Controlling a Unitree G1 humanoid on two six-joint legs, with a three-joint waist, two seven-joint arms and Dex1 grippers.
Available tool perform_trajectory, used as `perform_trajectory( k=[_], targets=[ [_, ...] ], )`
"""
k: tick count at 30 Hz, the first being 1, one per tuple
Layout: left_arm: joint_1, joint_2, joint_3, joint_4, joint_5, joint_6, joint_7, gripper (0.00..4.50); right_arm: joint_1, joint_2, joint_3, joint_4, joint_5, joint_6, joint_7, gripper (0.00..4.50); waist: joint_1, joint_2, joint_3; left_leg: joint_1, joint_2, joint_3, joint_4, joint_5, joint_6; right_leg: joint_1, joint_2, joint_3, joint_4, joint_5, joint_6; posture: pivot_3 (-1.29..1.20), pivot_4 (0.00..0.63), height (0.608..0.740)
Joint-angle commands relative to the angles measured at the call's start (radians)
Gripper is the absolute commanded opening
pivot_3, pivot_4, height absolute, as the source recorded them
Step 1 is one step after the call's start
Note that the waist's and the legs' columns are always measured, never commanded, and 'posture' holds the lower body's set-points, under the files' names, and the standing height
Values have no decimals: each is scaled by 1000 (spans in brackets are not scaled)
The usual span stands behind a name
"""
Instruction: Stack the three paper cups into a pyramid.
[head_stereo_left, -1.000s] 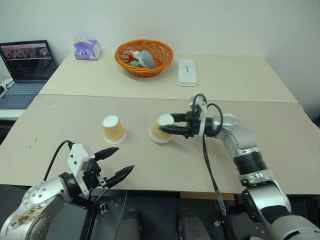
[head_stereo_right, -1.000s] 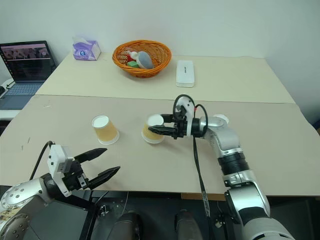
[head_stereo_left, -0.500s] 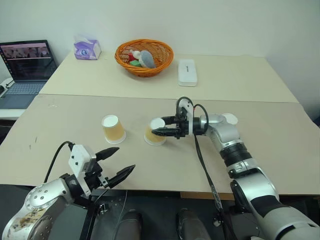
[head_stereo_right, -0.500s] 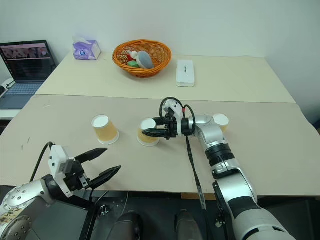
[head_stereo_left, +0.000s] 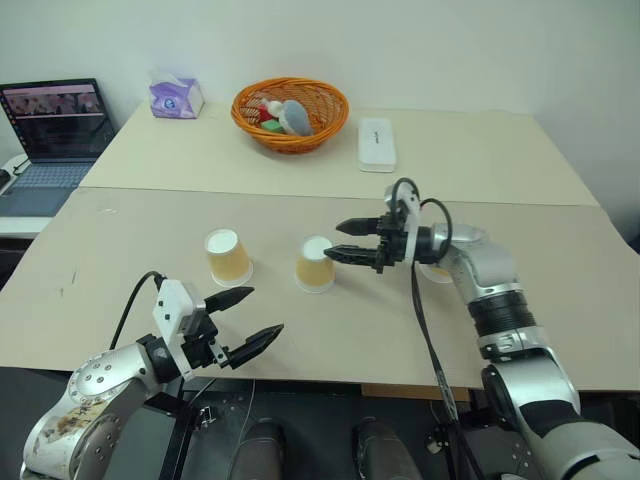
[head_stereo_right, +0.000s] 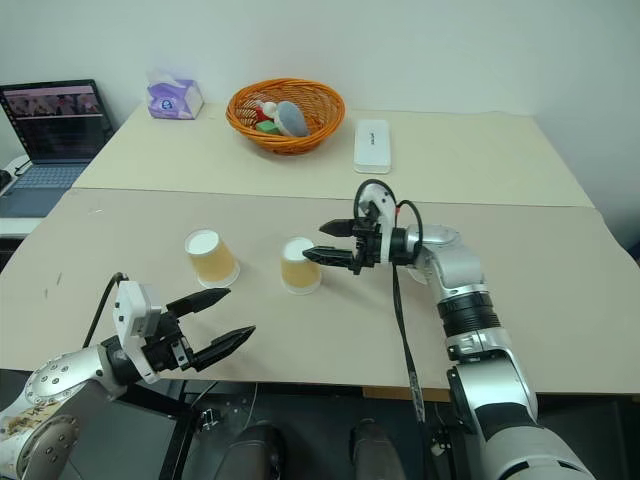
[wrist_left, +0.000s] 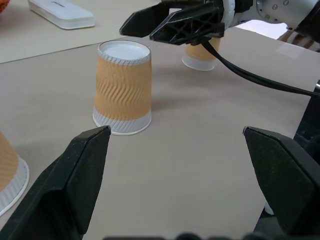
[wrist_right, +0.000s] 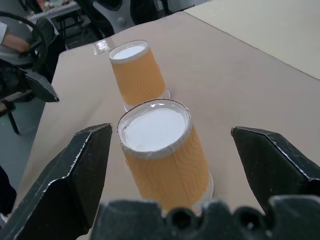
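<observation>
Three yellow-orange paper cups stand upside down on the near table. The left cup and the middle cup stand a short gap apart. The third cup sits further right, mostly hidden behind my right forearm. My right gripper is open and points left, its tips just right of the middle cup and level with its top, not touching it. In the right wrist view the middle cup stands between the spread fingers. My left gripper is open and empty at the table's near edge, in front of the cups.
On the far table stand a wicker basket with small items, a white box and a tissue pack. A laptop sits off to the left. A seam runs between the two tables.
My right gripper has opened, let go of the middle cup and drawn back to the right. The cup now stands upright on its rim. The left gripper has barely moved.
</observation>
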Motion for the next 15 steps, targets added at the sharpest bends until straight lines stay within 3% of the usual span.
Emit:
perform_trajectory(
  k=[1, 7, 15],
  targets=[
    [-50, 13, -27, 27, 6, -17, -36, 4500, 64, -64, -139, -185, 163, 145, -23, 4447, 0, 0, 1, 0, 0, 0, 0, 0, 0, 0, 0, 0, 0, 0, 0, 0, 150, 666],
    [-122, 29, -80, 72, 14, -16, -103, 4500, 222, -186, -373, -402, 262, 203, -173, 4447, 0, 1, 1, 0, 0, -1, 0, 0, 0, 1, 0, 0, 0, 0, 0, 0, 150, 666],
    [-194, 63, -127, 115, 35, -37, -200, 4500, 362, -347, -593, -483, 276, 194, -285, 4447, -1, 1, 2, 1, 0, -2, 0, 0, 0, 1, 1, 0, -1, 0, 0, 0, 150, 666]
  ],
)
